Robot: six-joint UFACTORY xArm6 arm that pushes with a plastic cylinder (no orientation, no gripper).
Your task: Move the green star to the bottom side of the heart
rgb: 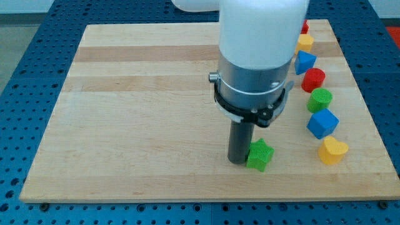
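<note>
my tip (pixel 238 161) touching green star (pixel 260 154) on its left, yellow heart (pixel 332 150) well apart at right, rod holds nothing

White arm (pixel 259 31), grey collar w/ black clamp, dark rod; tip (pixel 238 162) prob. black.

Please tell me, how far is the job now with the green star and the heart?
Done: the green star now lies on the board's right half. In hand: my tip sits against the star's left side, placed to push it right. Left: the star is still left of the yellow heart, with bare wood between them, not yet below it.
</note>
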